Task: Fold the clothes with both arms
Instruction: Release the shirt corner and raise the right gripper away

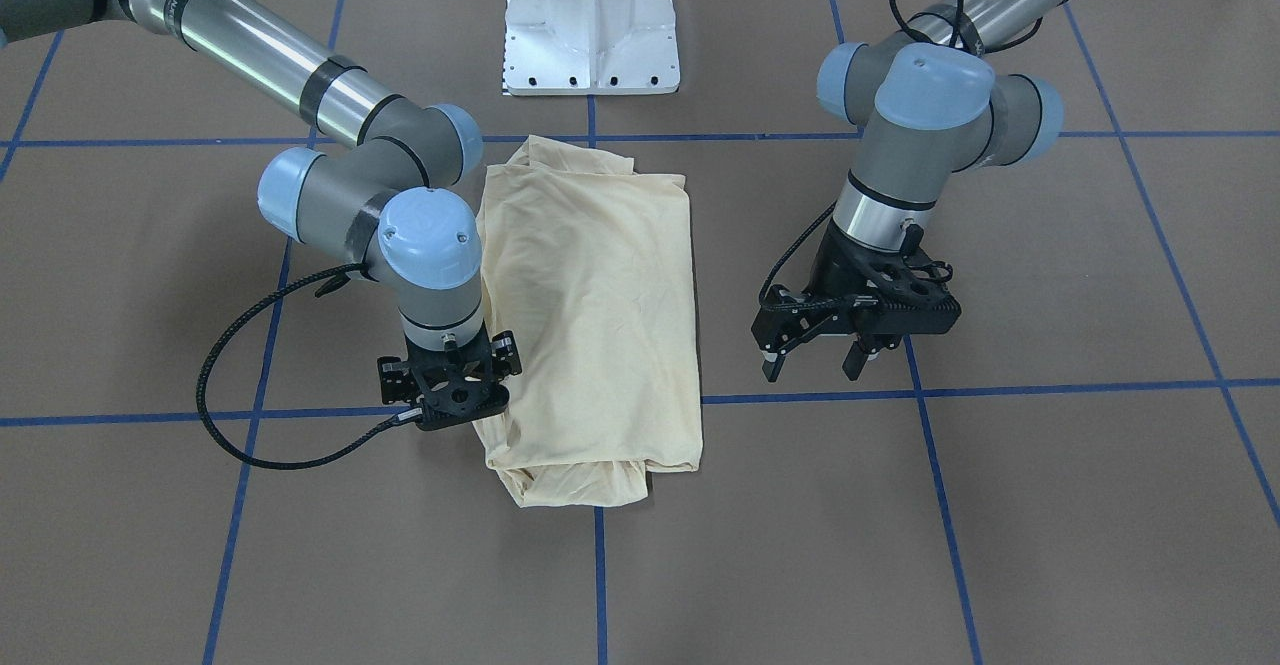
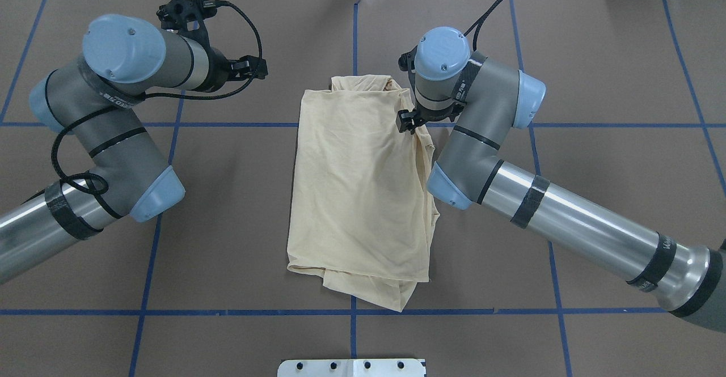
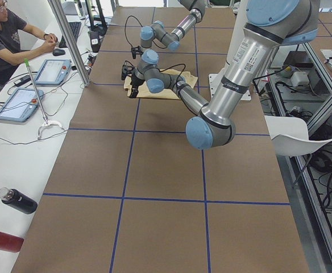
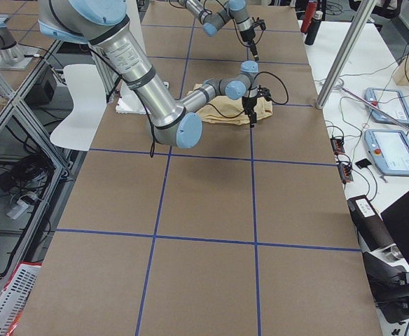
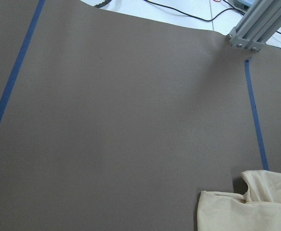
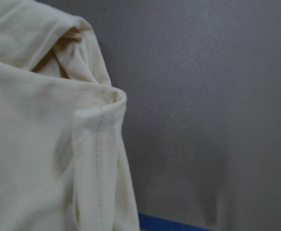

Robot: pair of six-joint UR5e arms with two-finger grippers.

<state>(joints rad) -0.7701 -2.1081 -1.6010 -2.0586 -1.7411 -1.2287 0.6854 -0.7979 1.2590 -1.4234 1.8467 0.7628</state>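
The pale cream shirt [image 1: 600, 295] lies folded into a long strip in the middle of the brown table, plain side up, with no print in sight. It also shows in the overhead view [image 2: 357, 184]. My right gripper [image 1: 455, 395] points straight down at the strip's edge near its far end. Its fingers are hidden under the wrist, so I cannot tell their state. The right wrist view shows a hemmed corner of the shirt [image 6: 97, 125] very close. My left gripper [image 1: 812, 365] is open and empty, held above the bare table beside the shirt. The left wrist view shows mostly bare table, with a shirt corner [image 5: 246, 207].
The white pedestal base [image 1: 590, 25] stands at the robot's side of the table. Blue tape lines [image 1: 1000, 390] grid the brown surface. An aluminium post [image 5: 261, 24] stands at the far edge. An operator [image 3: 7, 34] sits at a side bench with tablets and bottles [image 3: 15, 200].
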